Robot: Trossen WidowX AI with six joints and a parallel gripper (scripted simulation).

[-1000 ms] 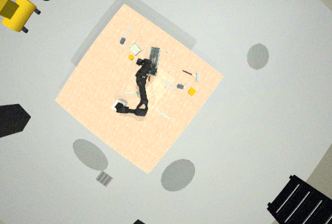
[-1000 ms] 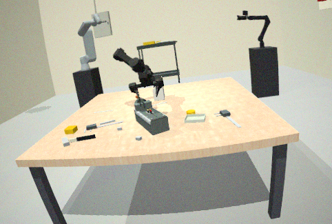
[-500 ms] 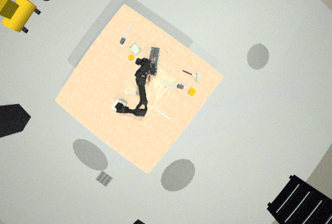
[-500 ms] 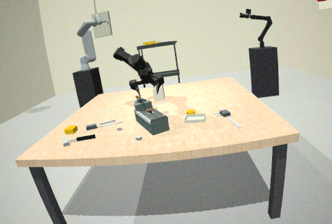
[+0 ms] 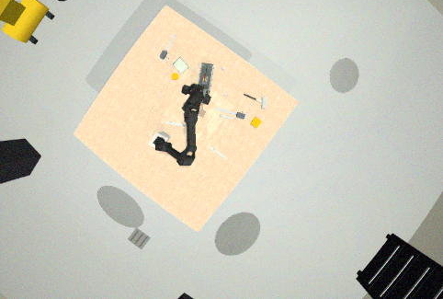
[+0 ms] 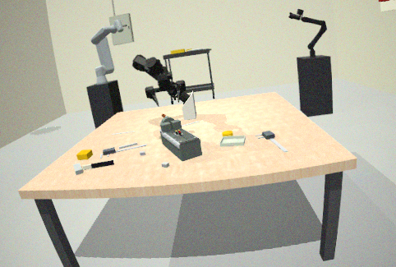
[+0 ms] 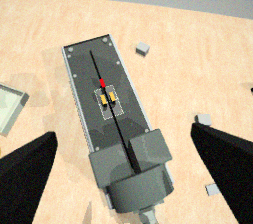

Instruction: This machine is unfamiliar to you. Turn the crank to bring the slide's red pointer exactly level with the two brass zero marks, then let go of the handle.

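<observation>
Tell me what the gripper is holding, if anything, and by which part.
Nothing is held: the gripper is open, its fingers wide apart above the machine.

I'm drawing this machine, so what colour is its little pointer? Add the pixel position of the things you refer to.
The pointer [image 7: 102,83] is red, clearest in the wrist view.

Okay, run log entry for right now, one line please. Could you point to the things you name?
claw [image 6: 169,101] [image 7: 125,133]: open, empty | red pointer [image 7: 102,83]: off the brass marks [image 7: 108,98], toward the slide's far end | crank: not held

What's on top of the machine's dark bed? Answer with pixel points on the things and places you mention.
Bed [image 7: 87,107]: red pointer [image 7: 102,83], two brass zero marks [image 7: 104,99], a slot. Whatever the grey housing [image 7: 137,189] covers at the near end can't be seen.
</observation>
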